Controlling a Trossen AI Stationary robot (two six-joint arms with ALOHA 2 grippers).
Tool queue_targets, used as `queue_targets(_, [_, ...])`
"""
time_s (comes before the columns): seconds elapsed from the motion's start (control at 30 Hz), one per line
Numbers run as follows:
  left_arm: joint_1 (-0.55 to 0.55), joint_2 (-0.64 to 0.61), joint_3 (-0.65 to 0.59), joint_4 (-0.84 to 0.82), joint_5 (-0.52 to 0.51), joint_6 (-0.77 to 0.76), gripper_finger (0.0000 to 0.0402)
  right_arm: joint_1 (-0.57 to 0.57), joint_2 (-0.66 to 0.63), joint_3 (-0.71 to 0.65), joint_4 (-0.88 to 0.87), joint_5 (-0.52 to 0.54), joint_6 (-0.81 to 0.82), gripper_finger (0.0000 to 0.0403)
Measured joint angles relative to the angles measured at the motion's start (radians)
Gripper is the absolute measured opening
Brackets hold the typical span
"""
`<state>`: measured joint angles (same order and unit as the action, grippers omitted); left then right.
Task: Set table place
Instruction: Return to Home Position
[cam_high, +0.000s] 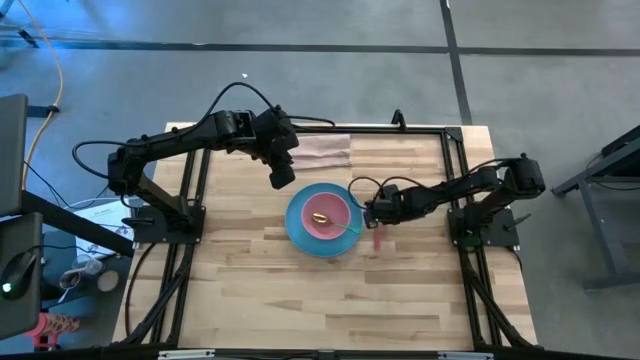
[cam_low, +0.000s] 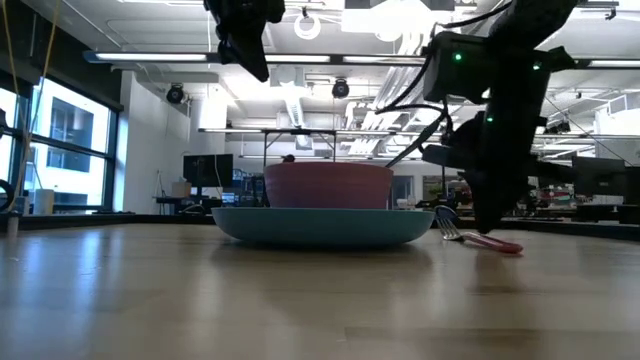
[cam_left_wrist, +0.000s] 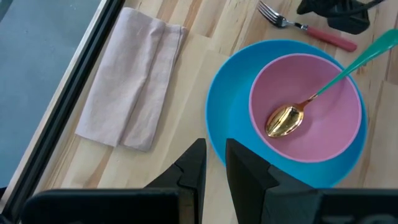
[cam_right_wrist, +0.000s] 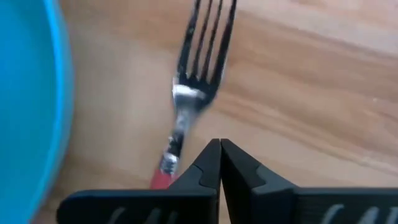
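Plate (cam_high: 298, 232) centred on table (cam_high: 300, 300), pink bowl (cam_high: 335, 207) on it, spoon (cam_high: 320, 217) in bowl, fork (cam_high: 378, 239) flat beside plate, right gripper (cam_high: 372, 211) pinched together over fork handle, left gripper (cam_high: 281, 178) raised, fingers narrowly apart

Overhead shot is evenly lit, soft light from above, just faint shadows under the left arm (cam_high: 180, 140) on the worktop (cam_high: 320, 290), plus a blue glare patch on the floor (cam_high: 60, 38). The low cam is backlit: ceiling strip lights (cam_low: 150, 57) and windows (cam_low: 60, 130) turn the right arm (cam_low: 505, 130) into a silhouette, and the near worktop goes soft. The spoon (cam_left_wrist: 285, 120) glints, and the fork (cam_right_wrist: 193, 74) is smeared up close.
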<state>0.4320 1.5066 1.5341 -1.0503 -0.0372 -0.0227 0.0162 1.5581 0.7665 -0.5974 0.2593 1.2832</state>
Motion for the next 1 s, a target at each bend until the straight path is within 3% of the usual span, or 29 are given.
queue_targets(0.37, [0.000,0.000,0.000,-0.031,-0.017,0.028,0.0051,-0.033,-0.020,0.020,-0.093,-0.018,-0.070,0.0000])
queue_targets(0.57, [0.000,-0.037,-0.042,0.039,-0.012,0.083,0.0042,-0.010,-0.187,0.052,-0.153,0.061,-0.154,0.0000])
queue_targets(0.73, [0.000,-0.186,-0.265,0.302,0.119,0.078,0.0004,0.034,-0.431,0.052,-0.209,0.219,-0.228,0.0000])
queue_targets(1.0, [0.000,-0.516,-0.737,0.704,0.188,-0.077,0.0002,0.097,-0.824,0.052,-0.234,0.388,-0.440,0.0000])
